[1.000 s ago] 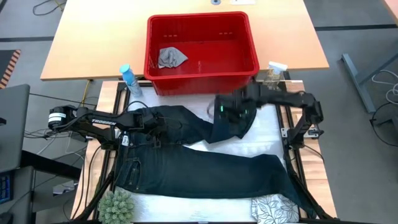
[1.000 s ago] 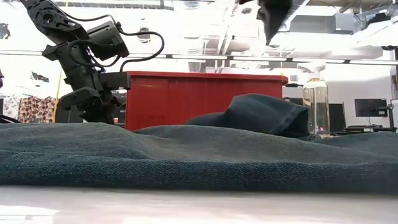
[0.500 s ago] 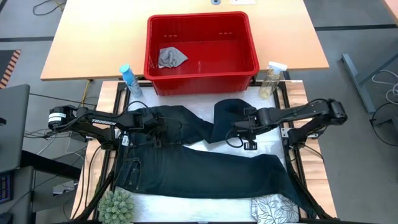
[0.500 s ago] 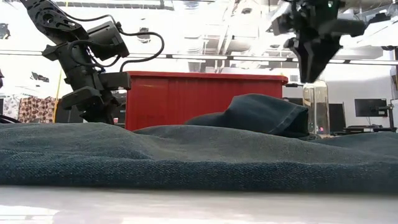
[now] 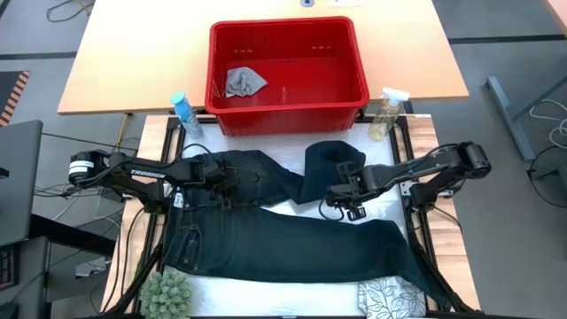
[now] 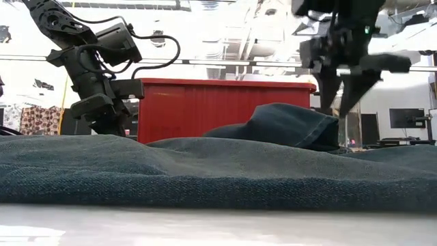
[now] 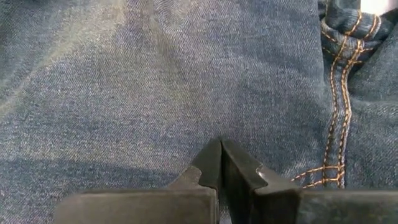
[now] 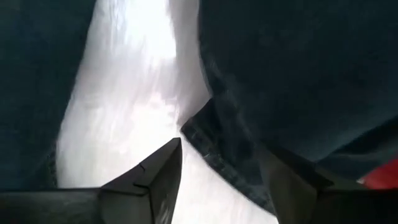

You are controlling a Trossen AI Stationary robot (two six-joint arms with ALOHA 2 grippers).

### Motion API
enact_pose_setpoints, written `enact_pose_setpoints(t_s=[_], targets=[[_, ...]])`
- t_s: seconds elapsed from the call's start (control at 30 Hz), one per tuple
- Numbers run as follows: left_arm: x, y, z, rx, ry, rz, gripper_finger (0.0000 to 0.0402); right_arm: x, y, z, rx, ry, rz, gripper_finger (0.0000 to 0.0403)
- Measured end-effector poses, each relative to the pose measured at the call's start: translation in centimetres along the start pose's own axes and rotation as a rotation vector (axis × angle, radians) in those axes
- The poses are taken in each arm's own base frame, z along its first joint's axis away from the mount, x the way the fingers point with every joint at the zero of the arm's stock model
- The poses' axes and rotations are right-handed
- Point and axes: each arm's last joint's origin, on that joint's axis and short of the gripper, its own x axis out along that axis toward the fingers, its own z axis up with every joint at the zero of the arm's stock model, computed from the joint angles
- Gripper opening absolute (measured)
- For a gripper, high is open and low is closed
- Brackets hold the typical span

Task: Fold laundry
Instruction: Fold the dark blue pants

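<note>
1. Laundry count, as I read my screens: three pieces. One pair of dark denim jeans point(image 5: 292, 244) lies spread across the work table point(image 5: 383, 177); one small grey cloth point(image 5: 243, 81) sits inside the red basket point(image 5: 288, 124); one white cloth with grey leaf print point(image 5: 390, 297) lies at the table's near right corner.
2. Jeans: one leg runs long across the near part of the table toward the right. The other leg is doubled back on itself, its end forming a raised fold point(image 6: 287, 126) near the basket.
3. Grippers: two. My left gripper point(image 5: 215, 175) rests on the jeans at the waist end, on the table's left side. In its wrist view I see its fingers point(image 7: 239, 171) pressed together on the denim, beside orange seam stitching; I cannot tell whether any cloth is pinched between them.
4. My right gripper point(image 5: 339, 198) is just beside the near edge of the folded leg, low over the white table surface between the two legs. Its fingers point(image 8: 158, 171) stand spread apart with nothing between them; the wrist view shows the leg's hem edge just past the tips.
5. Low view: the right gripper's two fingers point down above the raised fold, apart from it.
6. Other items: one red basket beyond the table; two bottles, one blue-capped point(image 5: 184, 113) left of the basket and one clear spray bottle point(image 5: 386, 113) to its right; one small green plant point(image 5: 166, 295) at the near left corner.
</note>
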Motion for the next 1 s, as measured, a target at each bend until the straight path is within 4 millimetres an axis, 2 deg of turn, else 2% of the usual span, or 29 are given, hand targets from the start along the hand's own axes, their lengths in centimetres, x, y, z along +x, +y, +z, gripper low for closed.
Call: enact_pose_setpoints(t_s=[0.17,0.27,0.37,0.53,0.57,0.67,0.77,0.87,1.0], targets=[[0.0,0.0,0.0,-0.004,0.000,0.000,0.0000,2.3,0.6,-0.6,-0.039,0.101,-0.085,0.0240],[0.0,0.0,0.0,-0.015,0.001,-0.001,0.0000,3.3,0.6,-0.4,-0.042,0.159,-0.209,0.0219],[0.0,0.0,0.0,-0.026,0.005,0.000,0.0000,4.1,0.6,0.2,-0.042,0.184,-0.254,0.0167],[0.0,0.0,-0.1,-0.026,0.014,0.000,0.0000,5.1,0.9,1.0,-0.008,0.222,-0.238,0.0029],[0.0,0.0,-0.1,-0.026,0.016,0.000,0.0000,5.1,0.9,1.2,0.002,0.229,-0.216,0.0019],[0.0,0.0,-0.2,-0.026,0.017,0.000,0.0000,4.1,0.8,1.8,0.037,0.237,-0.155,0.0017],[0.0,0.0,-0.2,-0.023,0.017,0.000,0.0000,1.9,0.2,2.2,0.099,0.229,-0.127,0.0016],[0.0,0.0,-0.2,-0.023,0.017,0.000,0.0000,-0.5,-1.0,2.4,0.250,0.224,-0.075,0.0016],[0.0,0.0,-0.2,-0.021,0.016,0.000,0.0000,-2.7,-3.3,2.8,0.493,0.226,0.124,0.0015]])
